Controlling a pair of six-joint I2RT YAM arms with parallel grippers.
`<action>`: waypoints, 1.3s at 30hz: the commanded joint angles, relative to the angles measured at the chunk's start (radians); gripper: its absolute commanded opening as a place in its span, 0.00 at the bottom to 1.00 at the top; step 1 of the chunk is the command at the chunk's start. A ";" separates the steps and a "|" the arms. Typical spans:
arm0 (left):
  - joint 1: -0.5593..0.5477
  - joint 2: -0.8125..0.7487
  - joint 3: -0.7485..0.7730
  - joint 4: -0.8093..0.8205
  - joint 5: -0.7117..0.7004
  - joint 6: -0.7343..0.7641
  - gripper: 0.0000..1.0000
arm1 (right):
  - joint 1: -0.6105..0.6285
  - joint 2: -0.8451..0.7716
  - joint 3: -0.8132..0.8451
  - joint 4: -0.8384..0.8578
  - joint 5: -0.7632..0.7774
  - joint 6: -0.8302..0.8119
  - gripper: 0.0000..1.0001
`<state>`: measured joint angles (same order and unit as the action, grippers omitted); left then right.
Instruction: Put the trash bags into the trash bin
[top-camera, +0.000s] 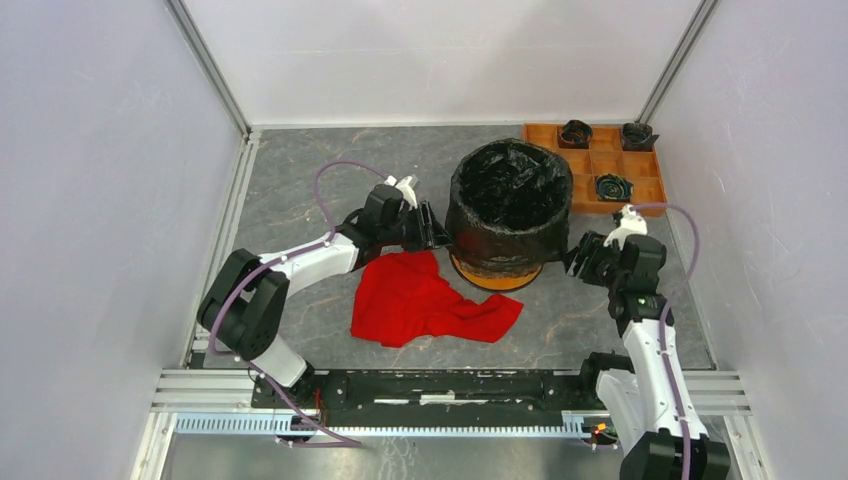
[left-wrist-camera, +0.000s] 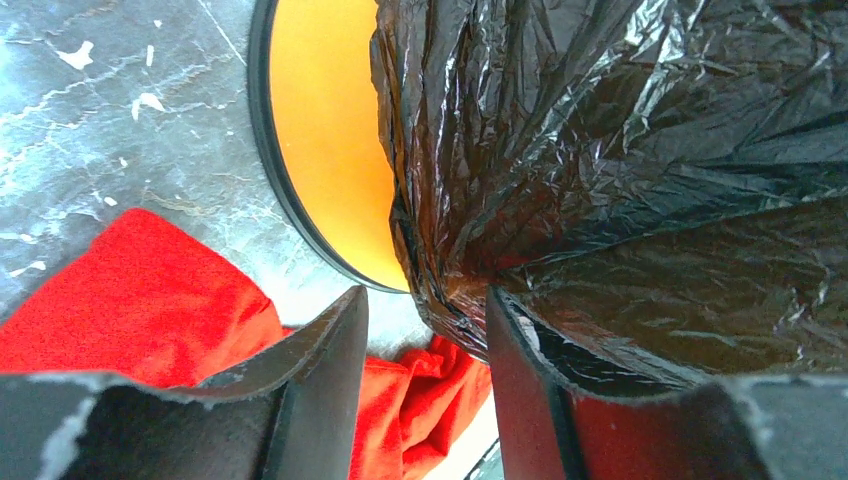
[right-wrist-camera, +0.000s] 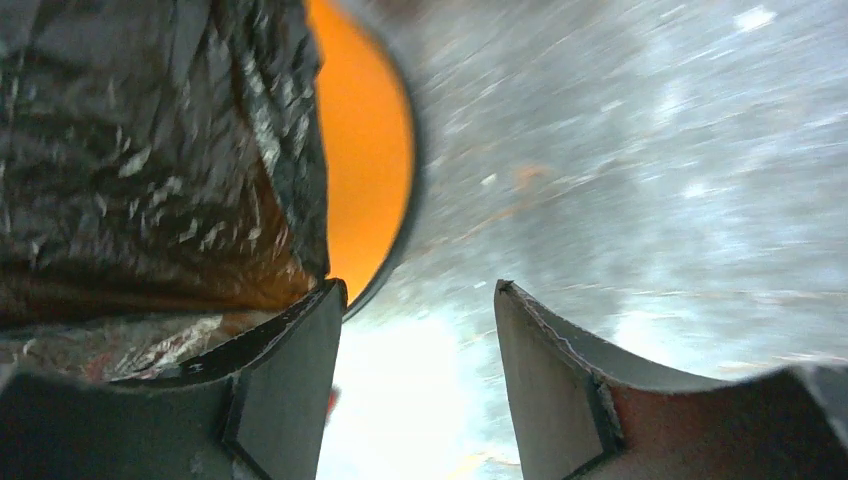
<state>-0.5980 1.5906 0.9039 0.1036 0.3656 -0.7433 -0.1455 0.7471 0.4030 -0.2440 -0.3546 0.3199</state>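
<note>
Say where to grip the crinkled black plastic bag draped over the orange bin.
Take the crinkled black plastic bag by its loose lower hem, coming in sideways: there it hangs bunched off the orange cylindrical bin's wall, while higher up it looks stretched.

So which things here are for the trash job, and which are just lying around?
For the job: black trash bag, orange trash bin.
Just lying about: red cloth, orange tray, three little rolled dark bundles in it.
</note>
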 joint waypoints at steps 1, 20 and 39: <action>-0.004 -0.050 0.018 -0.001 -0.052 0.008 0.54 | 0.000 -0.009 0.156 -0.112 0.347 -0.087 0.66; 0.021 -0.077 0.046 -0.029 -0.023 -0.004 0.59 | -0.034 0.308 0.542 -0.006 0.140 0.006 0.87; 0.164 0.162 0.298 0.121 0.143 -0.189 0.66 | -0.026 0.053 0.219 -0.135 0.141 -0.129 0.86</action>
<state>-0.4213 1.6531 1.1141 0.1101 0.4122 -0.8261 -0.1764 0.8364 0.6037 -0.3397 -0.2352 0.2375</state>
